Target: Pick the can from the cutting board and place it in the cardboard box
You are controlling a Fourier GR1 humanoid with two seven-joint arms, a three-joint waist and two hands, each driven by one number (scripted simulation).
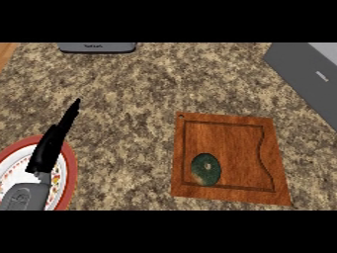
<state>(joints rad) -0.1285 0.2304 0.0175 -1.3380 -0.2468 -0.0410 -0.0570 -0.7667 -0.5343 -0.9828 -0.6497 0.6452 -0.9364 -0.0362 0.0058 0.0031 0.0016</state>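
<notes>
Left hand [53,143] fingers straight, pressed together, over red-rimmed plate [69,170], well left of cutting board [229,131]; green can [206,168] upright on board's lower left.

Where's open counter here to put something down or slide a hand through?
Bare counter runs between the left hand and the cutting board, up to the grey appliance. The board's right half is free; the can crowds its lower left. The plate fills the lower-left corner.
</notes>
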